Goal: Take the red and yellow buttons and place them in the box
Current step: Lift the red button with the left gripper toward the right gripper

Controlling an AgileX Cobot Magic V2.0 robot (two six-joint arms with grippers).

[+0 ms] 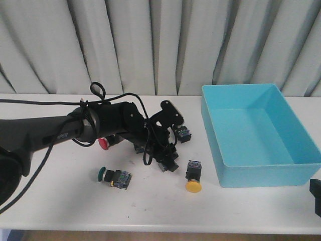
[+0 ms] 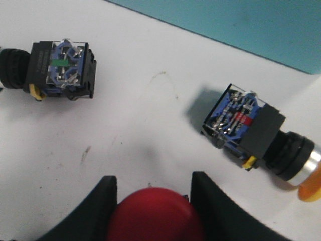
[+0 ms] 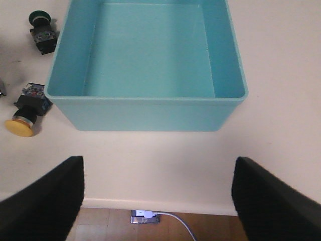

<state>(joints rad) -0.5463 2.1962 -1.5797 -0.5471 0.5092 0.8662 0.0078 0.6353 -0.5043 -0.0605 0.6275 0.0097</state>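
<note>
The left gripper [image 2: 153, 193] pinches a smooth round red button [image 2: 155, 216]; the right gripper [image 3: 158, 193], jaws spread wide, hangs at 6 o'clock of the glossy rectangular box [image 3: 150, 113].

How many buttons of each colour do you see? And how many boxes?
Red buttons: 2
Green buttons: 2
Yellow buttons: 2
Blue box: 1
Total: 6 buttons and 1 box, 7 things
</note>
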